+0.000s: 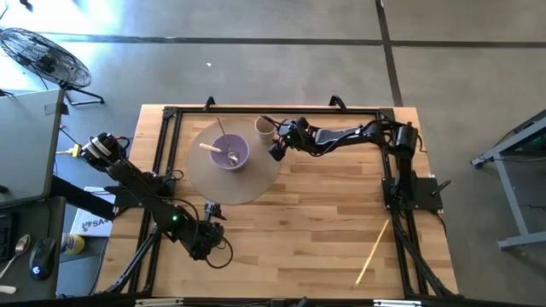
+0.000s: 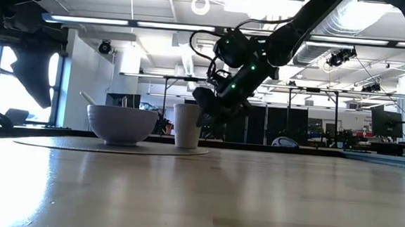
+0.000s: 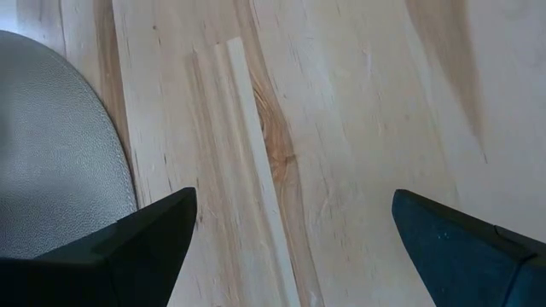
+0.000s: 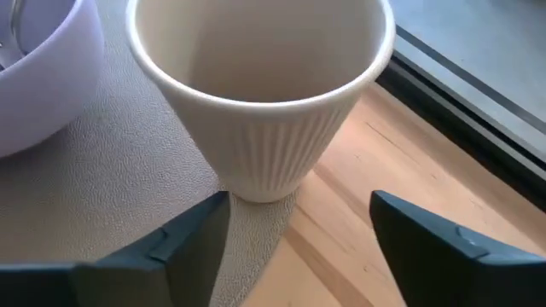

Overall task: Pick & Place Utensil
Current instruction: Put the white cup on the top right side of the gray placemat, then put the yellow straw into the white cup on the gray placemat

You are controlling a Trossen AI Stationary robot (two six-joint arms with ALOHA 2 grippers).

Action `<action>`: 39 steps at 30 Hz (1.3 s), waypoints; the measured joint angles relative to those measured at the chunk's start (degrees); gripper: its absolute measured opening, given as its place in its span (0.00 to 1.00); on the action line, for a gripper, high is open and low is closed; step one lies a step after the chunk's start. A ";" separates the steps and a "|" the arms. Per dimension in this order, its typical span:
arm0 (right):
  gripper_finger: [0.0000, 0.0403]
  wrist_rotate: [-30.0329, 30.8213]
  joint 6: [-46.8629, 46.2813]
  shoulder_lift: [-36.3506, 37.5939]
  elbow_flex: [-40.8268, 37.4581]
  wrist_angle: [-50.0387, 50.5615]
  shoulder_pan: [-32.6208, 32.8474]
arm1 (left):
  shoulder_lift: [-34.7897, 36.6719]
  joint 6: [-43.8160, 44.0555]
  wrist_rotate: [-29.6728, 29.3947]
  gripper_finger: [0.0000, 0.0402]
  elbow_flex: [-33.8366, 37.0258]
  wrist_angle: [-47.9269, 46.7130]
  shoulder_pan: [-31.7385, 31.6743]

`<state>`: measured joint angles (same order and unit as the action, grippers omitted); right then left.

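— From up above, what do you make of it?

— The bench (image 1: 324,230) has a round grey mat (image 1: 235,179) toward its far left part, with a lavender bowl (image 1: 229,153) sitting on it. A wooden utensil (image 1: 220,150) leans in the bowl, handle poking out over the rim, and there looks to be a metal spoon (image 1: 232,157) in there too. A cream cup (image 1: 264,130) stands at the mat's far edge, just beside the bowl. The right hand (image 1: 277,152) hangs close by the cup, at the mat's edge. The left hand (image 1: 209,211) sits near the mat's near edge. A long pale stick (image 1: 373,251) lies well apart, over by the near right.

— And from bench level?

— The bowl (image 2: 122,123) and the cup (image 2: 186,126) stand side by side on the mat (image 2: 109,147). The right hand (image 2: 210,108) hovers just beside the cup, off the bench.

— The left wrist camera?

— Its fingers (image 3: 128,247) are spread wide over bare wood with nothing between them; the mat's (image 3: 51,162) curved edge shows at one side.

— The right one?

— It looks straight at the ribbed cup (image 4: 260,94), upright on the mat (image 4: 102,205), the bowl's (image 4: 38,72) rim alongside. The fingers (image 4: 171,247) stand wide apart, gripping nothing.
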<state>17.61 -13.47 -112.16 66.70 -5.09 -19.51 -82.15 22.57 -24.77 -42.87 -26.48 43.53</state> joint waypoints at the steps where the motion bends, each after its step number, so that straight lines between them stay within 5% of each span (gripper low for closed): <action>1: 0.66 -0.03 0.00 0.00 0.00 -0.50 0.00 | 0.00 0.00 0.00 0.96 0.00 0.00 0.00; 11: 0.53 -1.45 0.45 -0.08 0.00 -4.31 0.00 | 0.00 -0.22 0.00 0.96 0.00 0.17 0.00; 39: 0.53 -1.68 1.61 -3.66 0.00 -8.25 -0.72 | 0.00 -1.07 0.07 0.96 0.00 1.09 0.00</action>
<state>15.92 -11.87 -115.81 66.70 -13.35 -20.23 -82.15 21.50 -24.71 -42.87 -25.39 43.53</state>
